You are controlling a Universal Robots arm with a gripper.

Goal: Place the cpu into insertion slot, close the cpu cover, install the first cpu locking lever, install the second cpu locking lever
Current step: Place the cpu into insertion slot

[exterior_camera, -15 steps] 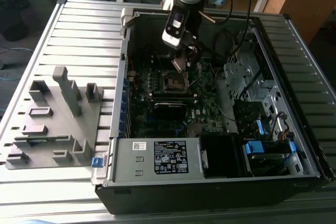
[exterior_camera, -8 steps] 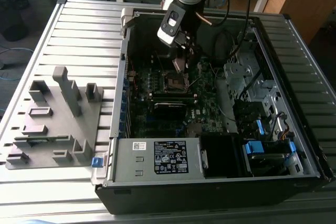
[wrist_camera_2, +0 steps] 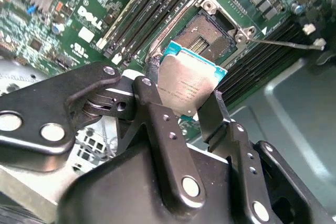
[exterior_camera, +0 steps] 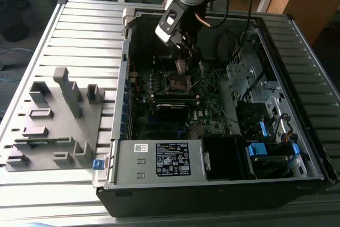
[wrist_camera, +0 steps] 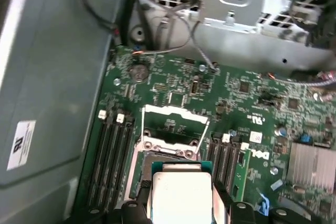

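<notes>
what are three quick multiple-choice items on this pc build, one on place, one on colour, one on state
1. Where is the cpu? A) in the pincer, near the insertion slot B) seated in the slot C) lying loose, unheld
2. What colour is the motherboard? A) blue B) red C) green
3. How is the cpu cover? A) shut over the slot B) tilted up, open C) half shut on the cpu
1 A: the pincer clamps its edges, off the slot. 2 C: green around the slot. 3 B: its frame stands up, slot bare.
</notes>
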